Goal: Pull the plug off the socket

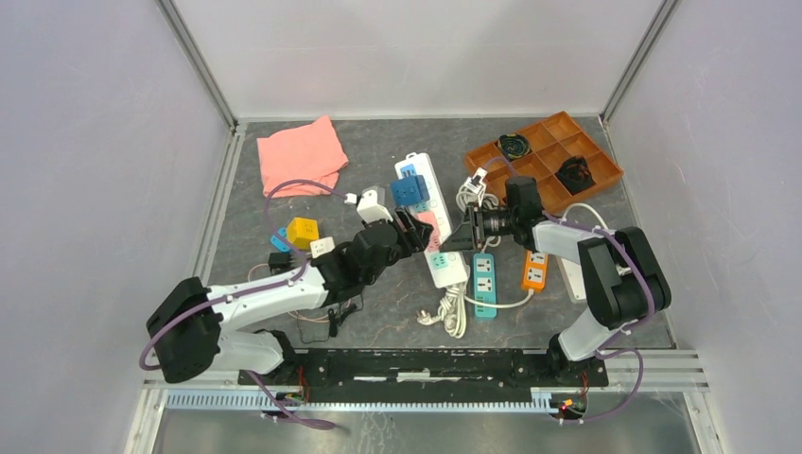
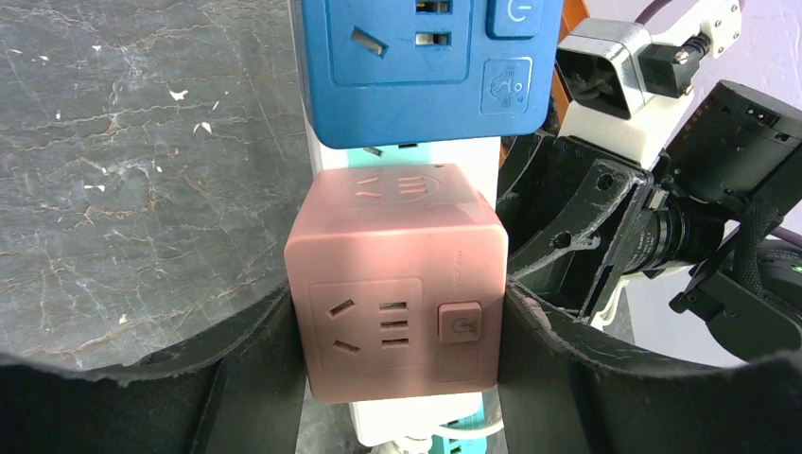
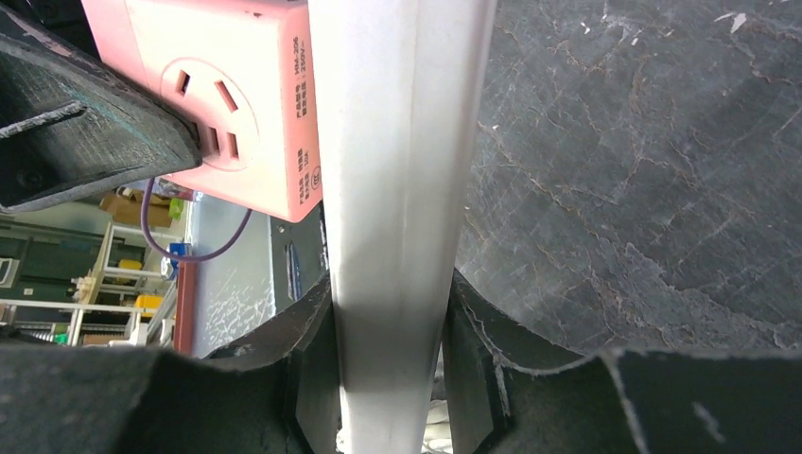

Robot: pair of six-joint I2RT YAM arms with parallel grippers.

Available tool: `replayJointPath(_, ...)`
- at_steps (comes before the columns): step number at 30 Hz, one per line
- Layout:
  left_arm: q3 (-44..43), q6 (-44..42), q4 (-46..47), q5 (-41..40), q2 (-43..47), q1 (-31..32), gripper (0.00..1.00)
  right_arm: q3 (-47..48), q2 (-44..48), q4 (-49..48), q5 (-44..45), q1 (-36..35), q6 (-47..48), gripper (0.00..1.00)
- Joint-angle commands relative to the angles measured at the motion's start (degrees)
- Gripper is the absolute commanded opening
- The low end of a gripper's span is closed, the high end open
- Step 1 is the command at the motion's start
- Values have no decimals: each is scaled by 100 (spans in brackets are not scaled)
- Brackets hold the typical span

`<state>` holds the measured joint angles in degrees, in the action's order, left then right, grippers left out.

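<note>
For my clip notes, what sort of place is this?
Probably a lab robot cell: metal-framed white panels around a grey table, left arm and right arm bolted at its edge, a white power strip and an orange tray.

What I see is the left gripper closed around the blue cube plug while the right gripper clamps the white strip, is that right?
Not quite. The left gripper is closed around the pink cube plug, not the blue one, as the left wrist view shows. The blue cube plug sits free beside it. The right gripper does clamp the white strip.
</note>
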<state>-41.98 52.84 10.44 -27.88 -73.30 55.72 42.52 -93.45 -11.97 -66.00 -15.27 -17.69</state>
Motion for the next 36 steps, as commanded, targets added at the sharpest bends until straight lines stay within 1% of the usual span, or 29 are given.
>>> replayJointPath(1, -429, -89, 897, -586, 995, -71, 2, -7, -81, 397, 896, 296, 590, 0)
replayJointPath(7, -403, -195, 634, -596, 1328, -78, 2, 10, -65, 423, 896, 293, 626, 0)
replayJointPath(18, -277, -572, -182, -805, 2025, -79, 2, 15, -99, 423, 869, 290, 618, 0)
replayJointPath(23, -215, -364, -99, -770, 1986, -80, 2, -13, -80, 388, 942, 271, 594, 0)
replayJointPath(27, -34, 347, 473, -648, 1591, -80, 2, -135, 34, 218, 1368, 278, 422, 0)
replayJointPath(30, -315, 629, 639, -296, 1005, -75, 2, -165, 82, 240, 1704, 282, 389, 0)
replayJointPath(33, -855, 824, 240, -81, 430, -62, 2, -174, 116, 306, 1996, 312, 397, 0)
replayJointPath(36, -1302, 1219, -350, -24, -39, -62, 2, -174, 121, 361, 2207, 313, 446, 0)
